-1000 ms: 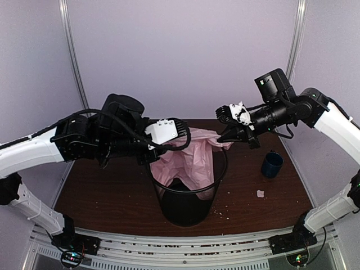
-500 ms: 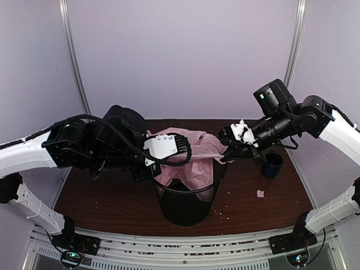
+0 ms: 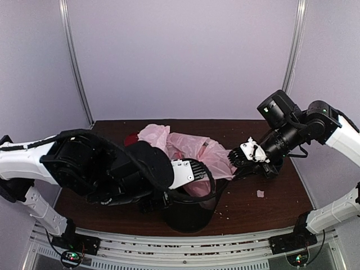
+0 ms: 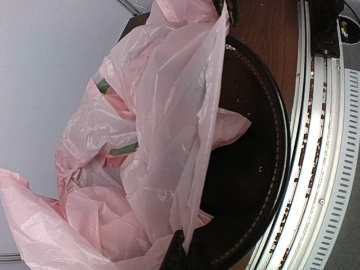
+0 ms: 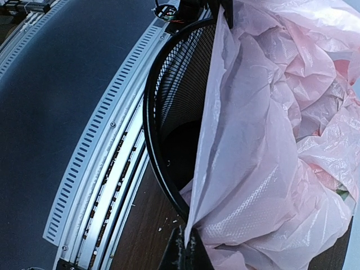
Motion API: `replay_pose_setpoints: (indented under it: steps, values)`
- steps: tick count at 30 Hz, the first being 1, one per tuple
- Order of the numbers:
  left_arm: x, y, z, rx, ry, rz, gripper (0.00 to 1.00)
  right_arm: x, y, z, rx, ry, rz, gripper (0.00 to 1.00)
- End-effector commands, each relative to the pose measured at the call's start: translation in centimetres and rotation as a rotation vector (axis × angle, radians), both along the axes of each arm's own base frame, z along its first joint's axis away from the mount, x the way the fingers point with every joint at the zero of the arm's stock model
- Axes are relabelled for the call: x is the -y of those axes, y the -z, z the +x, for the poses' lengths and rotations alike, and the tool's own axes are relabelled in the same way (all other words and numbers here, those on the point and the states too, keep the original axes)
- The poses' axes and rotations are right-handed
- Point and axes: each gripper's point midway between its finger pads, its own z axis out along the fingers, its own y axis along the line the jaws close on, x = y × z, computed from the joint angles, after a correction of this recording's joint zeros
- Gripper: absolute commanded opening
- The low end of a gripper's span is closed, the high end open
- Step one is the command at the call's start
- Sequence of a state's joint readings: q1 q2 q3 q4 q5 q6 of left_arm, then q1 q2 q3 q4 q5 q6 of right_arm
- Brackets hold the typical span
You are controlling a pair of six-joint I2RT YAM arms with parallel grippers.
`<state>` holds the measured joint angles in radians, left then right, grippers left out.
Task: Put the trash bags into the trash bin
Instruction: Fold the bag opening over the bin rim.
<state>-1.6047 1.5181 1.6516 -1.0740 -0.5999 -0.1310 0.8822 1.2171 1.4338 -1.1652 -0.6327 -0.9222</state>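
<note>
The trash bags are one crinkly pale-pink bag [image 3: 188, 147] bunched over the black wire-mesh trash bin [image 3: 191, 218], spilling past its far rim. My left gripper [image 3: 170, 184] sits low at the bin's rim, shut on a thin edge of the bag [image 4: 163, 112]; its fingertips [image 4: 183, 254] pinch that film just beside the bin rim [image 4: 283, 140]. My right gripper [image 3: 233, 167] is shut on the bag [image 5: 270, 140] at the bin's right side, close to the rim [image 5: 151, 124]. A taut strip of bag runs between the two grippers. The left arm hides much of the bin.
A small white scrap [image 3: 260, 193] and crumbs lie on the brown table [image 3: 281, 188] to the right of the bin. The slotted metal rail [image 3: 185, 247] runs along the near edge. Pale walls enclose the back and sides.
Both arms have dropped lower and moved toward the near edge of the table. The left gripper has closed on the bag's edge. The bag now spreads wider over the bin, and the blue mug is hidden behind the right arm.
</note>
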Motion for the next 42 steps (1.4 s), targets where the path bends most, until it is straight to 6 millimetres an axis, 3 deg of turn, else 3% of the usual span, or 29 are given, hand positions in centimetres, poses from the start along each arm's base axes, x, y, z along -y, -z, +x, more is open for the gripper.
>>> replay_pose_setpoints:
  steps: [1, 5, 12, 17, 21, 28, 37, 42]
  values:
    - [-1.8, -0.6, -0.7, 0.039, -0.068, 0.065, 0.00, 0.6, 0.1, -1.0, -0.002, -0.029, -0.053, 0.00]
    - [-1.5, -0.1, -2.6, 0.008, -0.050, 0.099, 0.00, 0.2, 0.0, -1.4, -0.026, -0.045, -0.085, 0.00]
    - [-1.7, 2.5, -6.8, -0.180, 0.006, 0.106, 0.00, 1.1, 2.2, -2.7, -0.062, -0.070, -0.165, 0.00]
    - [-1.8, 5.8, -6.8, -0.162, 0.020, 0.115, 0.00, 0.4, 4.4, -2.9, -0.072, -0.081, -0.194, 0.00]
    - [-1.4, 6.4, -4.9, -0.033, 0.017, 0.041, 0.00, -0.7, 4.8, -1.7, -0.048, -0.049, -0.184, 0.00]
    - [-2.0, 2.1, 0.7, 0.207, -0.104, -0.088, 0.00, -2.8, 3.0, 1.4, -0.031, 0.062, -0.114, 0.00]
    - [-4.1, 0.7, 8.0, 0.319, -0.138, -0.244, 0.00, -3.9, 2.6, 9.8, 0.034, 0.342, 0.031, 0.00]
    - [-4.0, 1.1, 10.6, 0.372, -0.141, -0.286, 0.00, -4.0, 1.9, 12.4, 0.046, 0.406, 0.119, 0.00]
